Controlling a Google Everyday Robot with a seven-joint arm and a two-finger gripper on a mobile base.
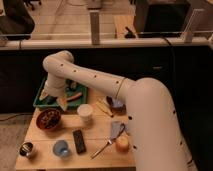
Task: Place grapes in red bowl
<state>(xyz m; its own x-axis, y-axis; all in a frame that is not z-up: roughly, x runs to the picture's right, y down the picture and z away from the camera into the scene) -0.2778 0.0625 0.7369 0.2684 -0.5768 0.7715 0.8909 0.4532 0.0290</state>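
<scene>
With a dark clump, seemingly the grapes (49, 119), lying inside the red bowl (38, 120), the claw (54, 99) hangs spread just behind the bowl, over a tray (83, 98), so little seems left.

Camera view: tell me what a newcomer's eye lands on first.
The bulky white robot arm arches from lower right across the wooden table, its gripper hanging over the green plastic tray at the back left. Just in front sits the round red bowl with dark contents.
</scene>
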